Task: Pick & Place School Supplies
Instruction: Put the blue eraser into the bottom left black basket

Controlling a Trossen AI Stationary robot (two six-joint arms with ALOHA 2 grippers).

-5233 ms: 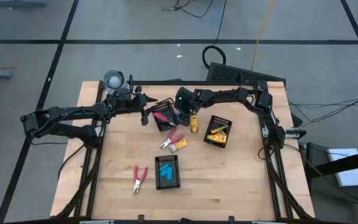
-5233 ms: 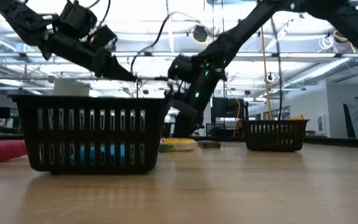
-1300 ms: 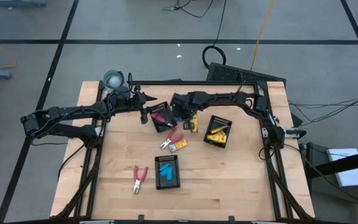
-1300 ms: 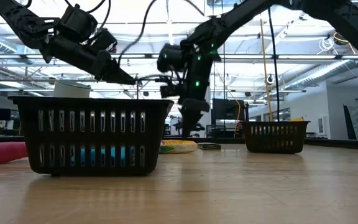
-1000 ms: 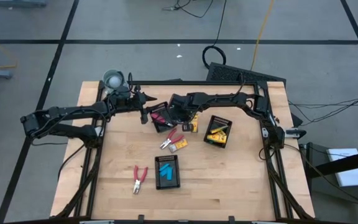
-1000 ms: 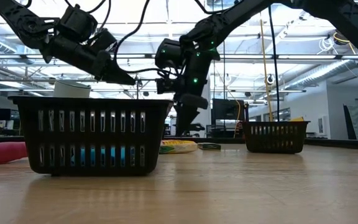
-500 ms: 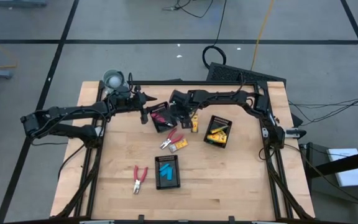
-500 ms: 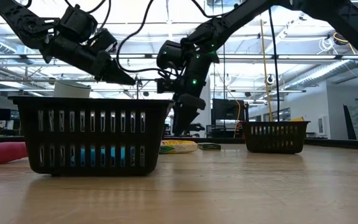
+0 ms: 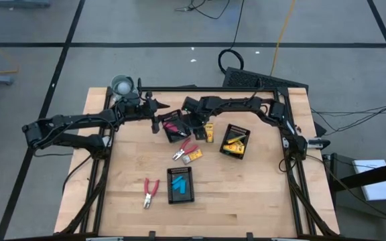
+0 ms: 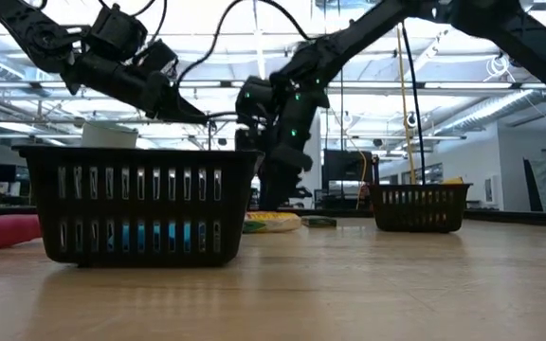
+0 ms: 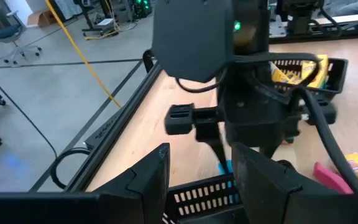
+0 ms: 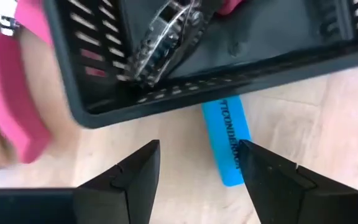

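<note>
The right gripper (image 12: 197, 171) is hanging spread wide and empty over a light-blue piece (image 12: 227, 148) lying on the table just beside a black tray (image 12: 185, 68) holding a plier-like tool (image 12: 166, 40). Farther off, the left gripper (image 9: 157, 122) is waiting open near that tray.

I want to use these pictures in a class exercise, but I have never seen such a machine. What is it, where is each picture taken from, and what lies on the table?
It is a robot with two dark arms, each ending in two fingers. One picture looks straight down, one looks level across the table top, and two come from cameras on the wrists. On the wooden table stand three black slotted trays, with red-handled pliers and a yellow block loose between them. The right gripper hangs open and empty beside one tray that holds pliers, over a light-blue piece lying on the wood. The left gripper waits open nearby, also empty.
</note>
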